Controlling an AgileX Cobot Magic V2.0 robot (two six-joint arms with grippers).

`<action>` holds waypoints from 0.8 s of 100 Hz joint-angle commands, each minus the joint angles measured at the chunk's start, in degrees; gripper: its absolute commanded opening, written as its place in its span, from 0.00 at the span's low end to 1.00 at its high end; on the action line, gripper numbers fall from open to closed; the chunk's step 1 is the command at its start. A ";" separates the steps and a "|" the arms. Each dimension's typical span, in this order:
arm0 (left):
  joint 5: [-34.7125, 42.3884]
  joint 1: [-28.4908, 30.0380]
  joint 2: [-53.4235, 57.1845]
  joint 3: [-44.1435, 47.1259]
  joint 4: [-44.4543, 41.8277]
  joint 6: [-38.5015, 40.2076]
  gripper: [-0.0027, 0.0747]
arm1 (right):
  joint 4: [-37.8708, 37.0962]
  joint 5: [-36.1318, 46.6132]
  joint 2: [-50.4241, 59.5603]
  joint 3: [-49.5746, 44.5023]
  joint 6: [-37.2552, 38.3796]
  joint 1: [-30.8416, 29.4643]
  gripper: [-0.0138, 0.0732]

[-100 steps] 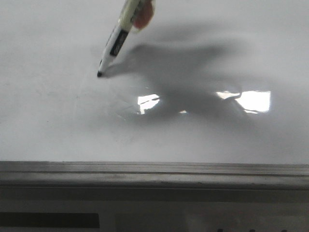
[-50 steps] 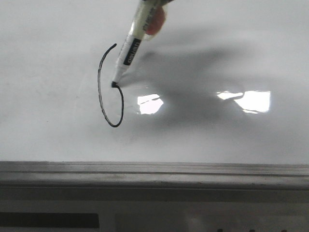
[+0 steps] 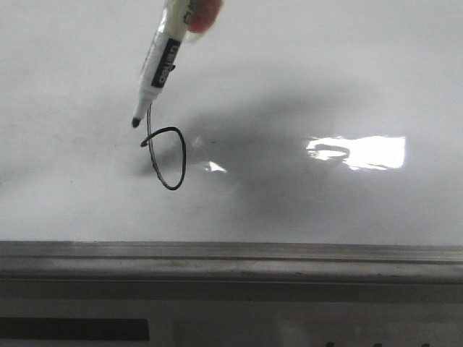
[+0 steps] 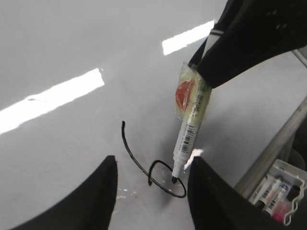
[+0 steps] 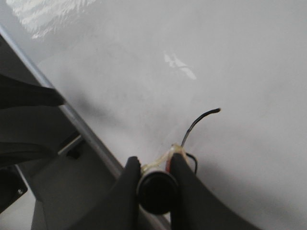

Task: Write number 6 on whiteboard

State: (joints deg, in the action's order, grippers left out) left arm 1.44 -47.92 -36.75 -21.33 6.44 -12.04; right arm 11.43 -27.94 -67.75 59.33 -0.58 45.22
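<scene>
right fingers (image 5: 154,184) grip marker (image 3: 160,61); number 6 (image 3: 166,157) on whiteboard (image 3: 325,87).

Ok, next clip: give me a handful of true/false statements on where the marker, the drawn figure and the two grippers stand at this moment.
1. The right gripper is clamped on the marker. True.
2. The left gripper holds a second marker. False: its fingers are spread with nothing between them.
3. The number 6 on the whiteboard has a closed loop. True.
4. In the front view the marker tip rests on the bottom of the loop. False: it sits at the upper left of the figure, beside the stem.
5. The whiteboard is blank. False: a black line is drawn on it.
</scene>
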 commanded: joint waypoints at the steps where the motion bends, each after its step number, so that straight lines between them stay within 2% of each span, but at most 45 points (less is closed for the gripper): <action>1: 8.44 -2.42 -5.66 -1.74 0.07 0.13 0.44 | -0.25 2.19 1.47 1.74 -0.78 1.97 0.09; 20: 15.30 -8.61 -14.07 -1.94 -2.63 0.13 0.44 | -0.11 2.56 1.47 1.74 -0.78 4.13 0.09; 45: 15.59 -9.30 -16.82 -1.94 -1.75 0.23 0.43 | 0.01 2.45 1.47 1.74 -0.78 4.13 0.09; 52: 15.18 -9.30 -16.82 -1.94 0.06 0.23 0.33 | 0.08 2.33 1.47 1.74 -0.78 4.13 0.09; 63: 14.50 -9.30 -16.82 -1.94 1.01 0.23 0.00 | 0.08 1.82 1.47 1.74 -0.78 4.13 0.09; 68: 14.41 -9.30 -16.82 -1.94 1.25 0.23 0.01 | 0.08 1.25 1.47 1.74 -0.81 4.13 0.13; 73: 14.41 -9.30 -16.82 -1.94 1.51 0.23 0.01 | 0.08 0.74 1.47 1.74 -0.92 4.13 0.23; 80: 14.41 -9.30 -16.82 -1.94 2.10 0.23 0.01 | 0.08 0.60 1.47 1.74 -0.92 4.13 0.47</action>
State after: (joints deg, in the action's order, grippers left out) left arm 11.39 -56.81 -53.82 -21.33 6.98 -12.21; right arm 11.54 -30.42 -67.75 59.33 -0.71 49.34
